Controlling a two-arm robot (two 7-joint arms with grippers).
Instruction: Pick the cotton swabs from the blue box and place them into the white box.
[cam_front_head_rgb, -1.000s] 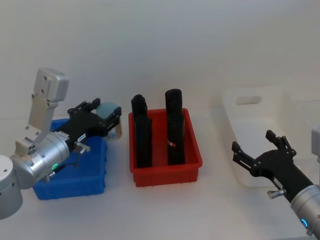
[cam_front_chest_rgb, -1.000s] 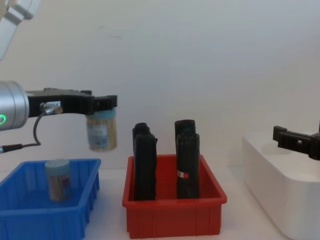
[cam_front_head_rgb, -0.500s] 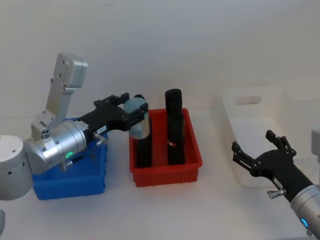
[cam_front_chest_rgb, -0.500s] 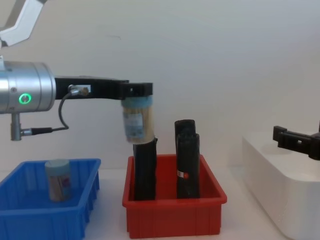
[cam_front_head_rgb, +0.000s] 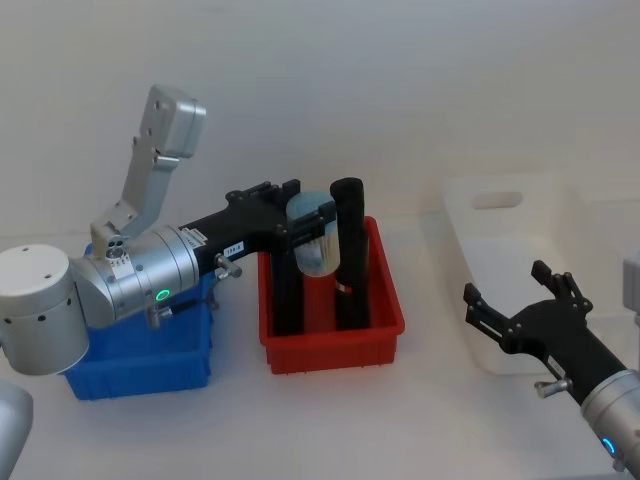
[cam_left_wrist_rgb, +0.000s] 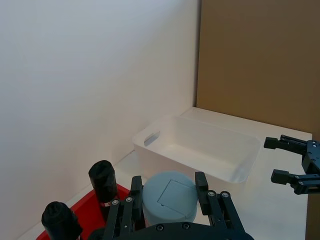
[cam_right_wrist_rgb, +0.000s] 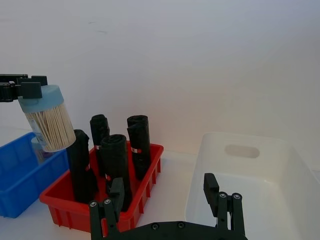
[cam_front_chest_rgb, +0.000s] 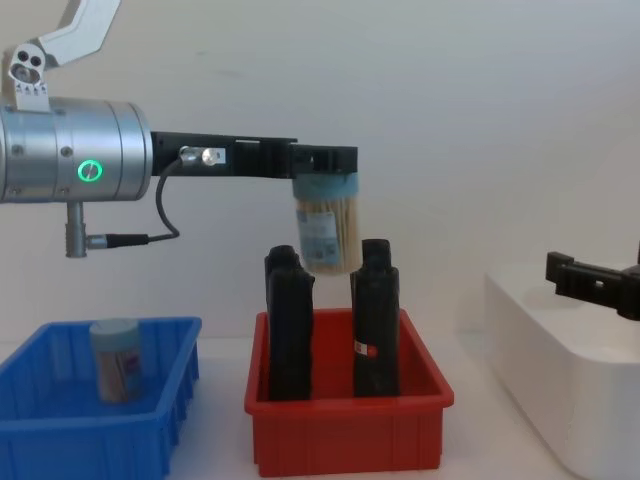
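Observation:
My left gripper (cam_front_head_rgb: 312, 218) is shut on a clear jar of cotton swabs (cam_front_head_rgb: 316, 242) with a pale blue top. It holds the jar in the air over the red bin, level with the black objects' tops (cam_front_chest_rgb: 325, 228). The left wrist view looks down on the jar's lid (cam_left_wrist_rgb: 170, 196) between the fingers. Another swab jar (cam_front_chest_rgb: 115, 358) stands in the blue box (cam_front_chest_rgb: 60, 440) at the left. The white box (cam_front_head_rgb: 505, 245) sits at the far right. My right gripper (cam_front_head_rgb: 508, 287) hovers open, holding nothing, in front of the white box (cam_right_wrist_rgb: 250, 165).
A red bin (cam_front_head_rgb: 332, 342) stands between the blue box and the white box. It holds tall black upright objects (cam_front_chest_rgb: 375, 320) that reach nearly to the carried jar. A wall runs close behind everything.
The left arm has carried the jar to the right, from above the blue box's right edge to above the red bin. The right arm has not moved.

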